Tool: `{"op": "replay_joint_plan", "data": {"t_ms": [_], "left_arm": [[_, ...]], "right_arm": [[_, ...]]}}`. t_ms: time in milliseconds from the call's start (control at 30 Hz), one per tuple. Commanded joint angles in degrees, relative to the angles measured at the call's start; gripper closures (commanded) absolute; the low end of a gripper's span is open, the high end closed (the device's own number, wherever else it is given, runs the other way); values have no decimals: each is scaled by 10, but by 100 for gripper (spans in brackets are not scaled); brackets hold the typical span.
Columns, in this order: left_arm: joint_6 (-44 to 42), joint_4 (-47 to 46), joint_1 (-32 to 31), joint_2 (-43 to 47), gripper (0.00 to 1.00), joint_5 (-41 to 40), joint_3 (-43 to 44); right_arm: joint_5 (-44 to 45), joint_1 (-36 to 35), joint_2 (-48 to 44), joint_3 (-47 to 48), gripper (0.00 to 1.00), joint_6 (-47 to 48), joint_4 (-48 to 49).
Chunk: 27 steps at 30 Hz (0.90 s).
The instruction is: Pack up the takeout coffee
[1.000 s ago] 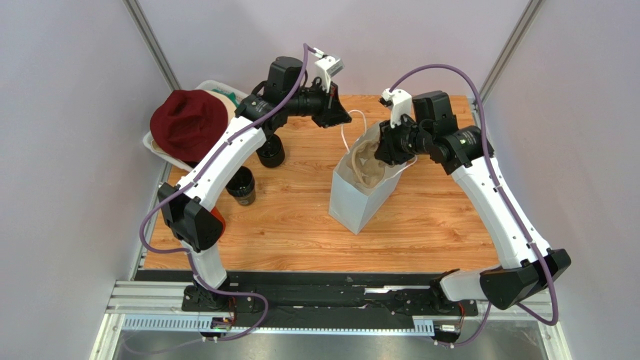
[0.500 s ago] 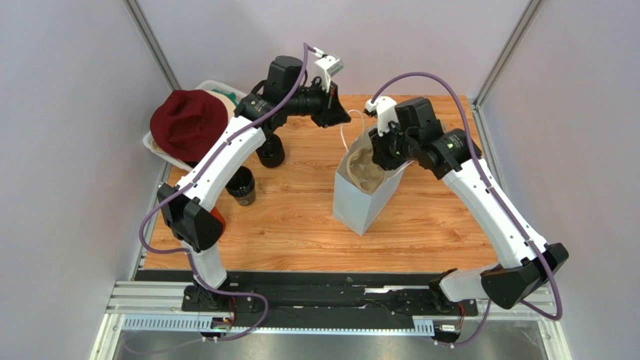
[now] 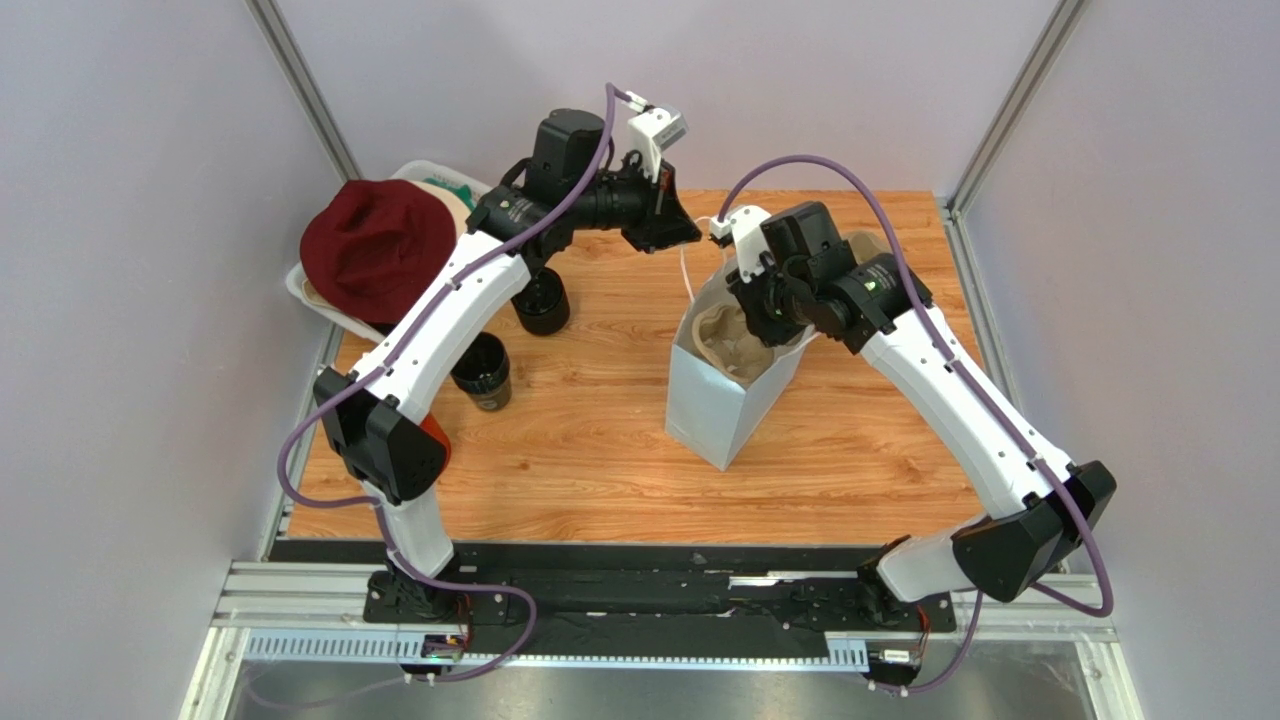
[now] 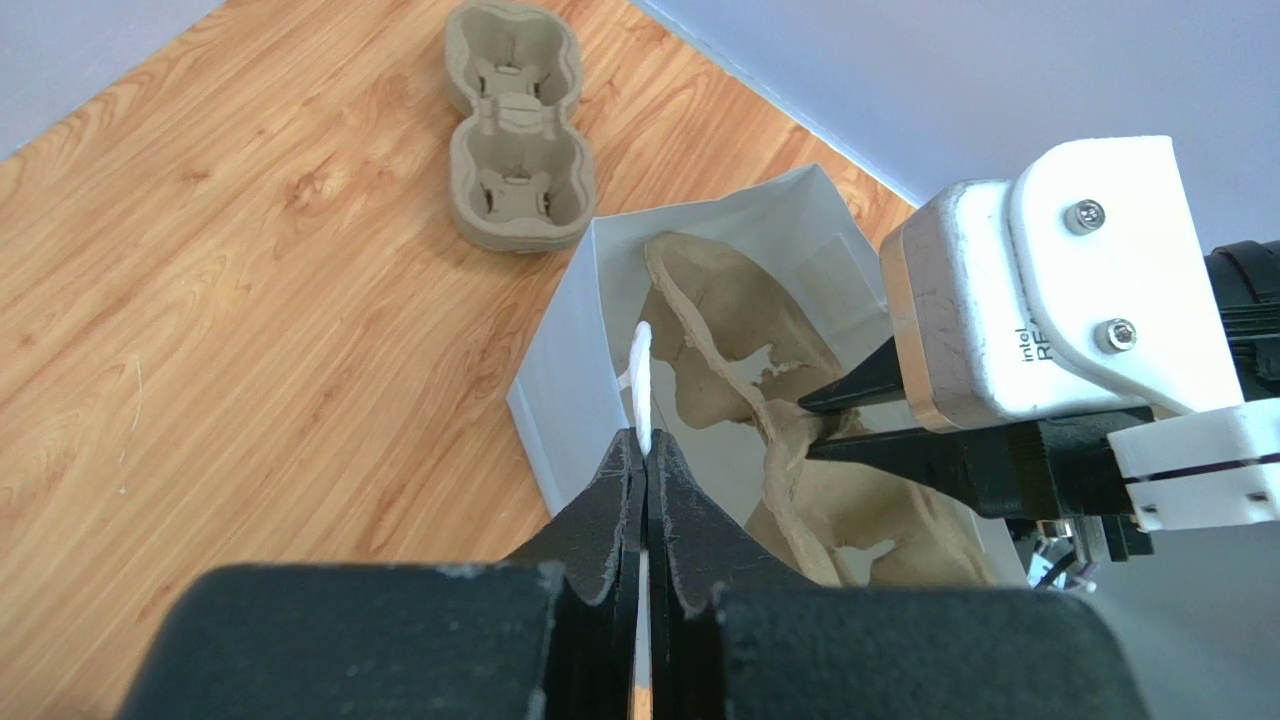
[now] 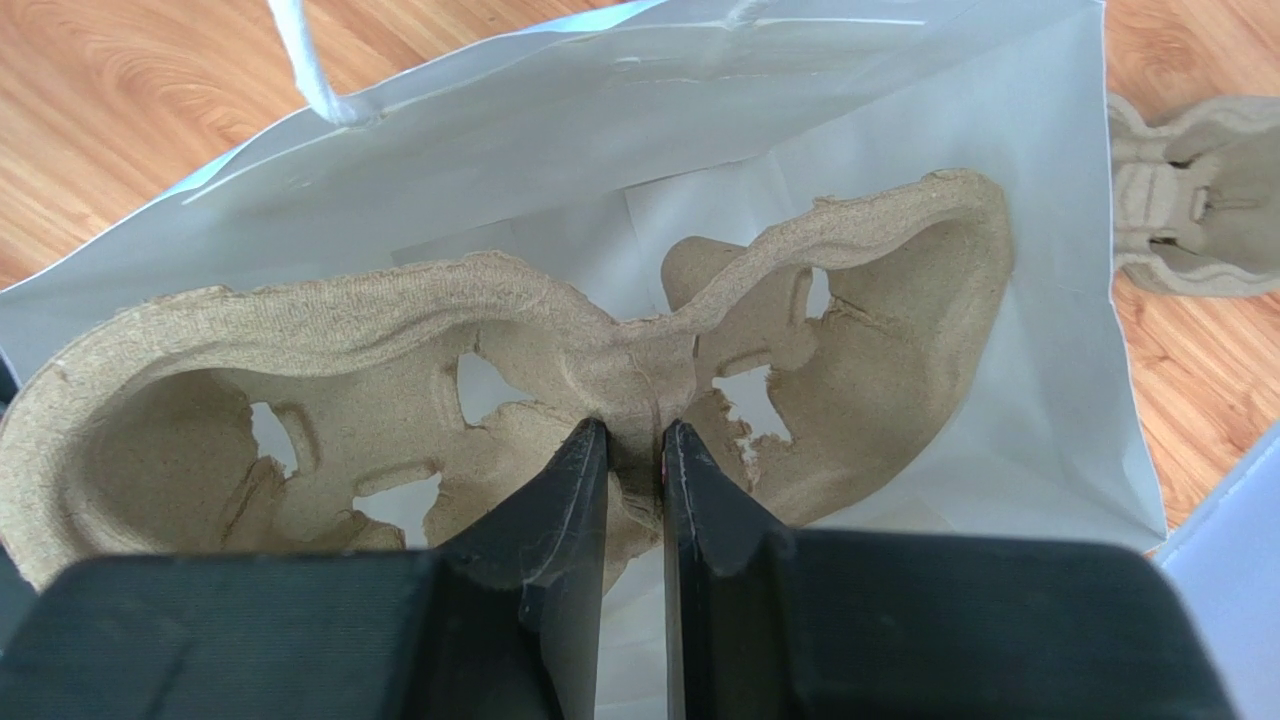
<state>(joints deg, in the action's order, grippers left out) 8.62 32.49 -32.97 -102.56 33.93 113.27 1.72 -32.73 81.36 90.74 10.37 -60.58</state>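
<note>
On a table of orange-brown wood grain, standing upright: a white paper bag, boxy, smooth-walled, mouth open. Pinched flat between the black fingers of the left gripper: the bag's thin white cord handle, held up above the rim. Partly down inside the mouth: a pulp tray, grey-tan, fibrous and rough, with two round cup wells, ragged cutouts and a narrow waist. Clenched on that waist with the right gripper, fingers reaching in from above the bag's rim. Beyond the bag, flat on the wood: a second pulp tray, the same moulded figure-eight shape, wells facing up.

Well apart from the bag, near the left edge of the table: the coffee cup, small, round-rimmed, near-black, upright, not in either gripper. Just behind it, partly under the left arm: another dark cup, contents impossible to make out. Further left, off the wood: a dark red fabric hat, soft and domed, lying on a white bin with rounded corners.
</note>
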Motion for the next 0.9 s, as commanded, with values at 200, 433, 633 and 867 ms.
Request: {"op": "replay_joint_plan", "data": {"t_ms": [200, 433, 633, 867], "left_arm": [[-11, -4, -3, 23, 100, 10, 14], [-22, -3, -3, 32, 100, 10, -2], [-26, -4, -3, 38, 100, 19, -9], [-26, -8, -3, 40, 100, 21, -21]], "right_arm": [[57, -2, 8, 7, 100, 4, 33], [33, 2, 13, 15, 100, -8, 28], [-8, 18, 12, 33, 100, -23, 27], [-44, 33, 6, 56, 100, -22, 15]]}}
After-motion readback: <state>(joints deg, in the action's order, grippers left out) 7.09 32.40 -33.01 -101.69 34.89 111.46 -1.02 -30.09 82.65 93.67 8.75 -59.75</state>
